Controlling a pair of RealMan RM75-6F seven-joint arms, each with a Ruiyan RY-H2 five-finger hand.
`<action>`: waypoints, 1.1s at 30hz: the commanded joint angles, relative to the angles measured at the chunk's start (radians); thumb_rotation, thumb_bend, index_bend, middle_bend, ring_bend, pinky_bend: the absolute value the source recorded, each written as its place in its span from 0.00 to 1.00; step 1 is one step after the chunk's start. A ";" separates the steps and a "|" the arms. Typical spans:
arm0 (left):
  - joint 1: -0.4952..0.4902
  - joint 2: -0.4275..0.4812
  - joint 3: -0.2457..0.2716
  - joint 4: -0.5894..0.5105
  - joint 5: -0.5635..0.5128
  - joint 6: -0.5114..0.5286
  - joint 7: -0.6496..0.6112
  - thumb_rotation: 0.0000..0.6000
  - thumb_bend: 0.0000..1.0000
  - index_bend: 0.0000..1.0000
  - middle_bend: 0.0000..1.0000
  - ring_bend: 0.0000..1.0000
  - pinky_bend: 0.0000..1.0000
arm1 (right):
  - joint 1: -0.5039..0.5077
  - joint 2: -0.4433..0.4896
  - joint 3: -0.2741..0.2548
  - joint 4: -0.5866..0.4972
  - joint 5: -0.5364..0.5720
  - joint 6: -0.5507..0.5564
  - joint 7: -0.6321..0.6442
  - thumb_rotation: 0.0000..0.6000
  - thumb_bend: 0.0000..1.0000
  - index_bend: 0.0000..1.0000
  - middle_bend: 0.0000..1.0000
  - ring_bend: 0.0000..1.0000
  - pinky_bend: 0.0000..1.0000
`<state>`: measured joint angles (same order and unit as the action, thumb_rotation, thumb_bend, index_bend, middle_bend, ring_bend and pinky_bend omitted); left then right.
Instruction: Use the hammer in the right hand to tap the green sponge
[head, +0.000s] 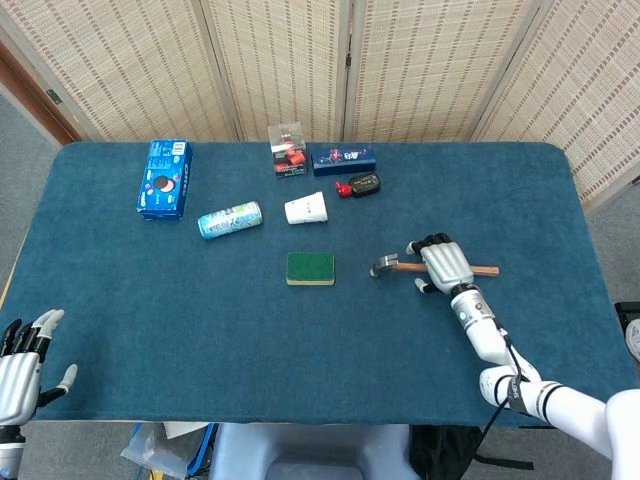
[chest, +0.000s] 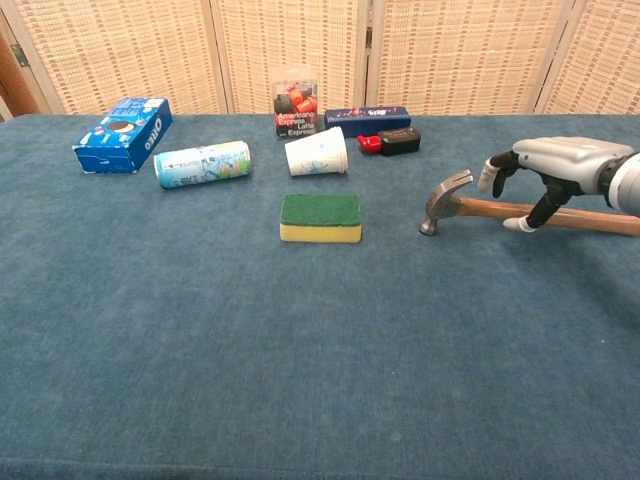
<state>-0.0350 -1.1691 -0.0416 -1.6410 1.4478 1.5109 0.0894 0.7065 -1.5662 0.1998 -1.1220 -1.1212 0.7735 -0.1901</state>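
Hiding mid-handle of hammer (chest: 470, 203) — right hand (chest: 548, 170).

head: high, looks steeply down, whole worktop (head: 120, 320) | chest: low, looks obliquely down, faces 12 o'clock screen, closer | shared: worktop middle, far-edge items
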 joint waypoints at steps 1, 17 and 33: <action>0.001 -0.001 0.001 0.003 -0.002 -0.002 -0.001 1.00 0.32 0.09 0.13 0.13 0.04 | 0.010 -0.019 -0.005 0.026 -0.001 -0.012 0.011 1.00 0.31 0.28 0.32 0.17 0.12; 0.008 -0.007 0.001 0.021 -0.010 -0.001 -0.019 1.00 0.32 0.09 0.13 0.13 0.04 | 0.030 -0.055 -0.015 0.070 0.004 -0.032 0.017 1.00 0.45 0.31 0.36 0.18 0.12; 0.012 -0.014 0.002 0.039 -0.015 -0.005 -0.034 1.00 0.32 0.08 0.13 0.13 0.04 | 0.034 -0.062 -0.021 0.077 0.022 -0.040 0.005 1.00 0.51 0.35 0.40 0.22 0.14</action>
<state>-0.0231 -1.1835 -0.0398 -1.6017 1.4329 1.5061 0.0553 0.7405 -1.6282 0.1792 -1.0450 -1.0995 0.7332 -0.1848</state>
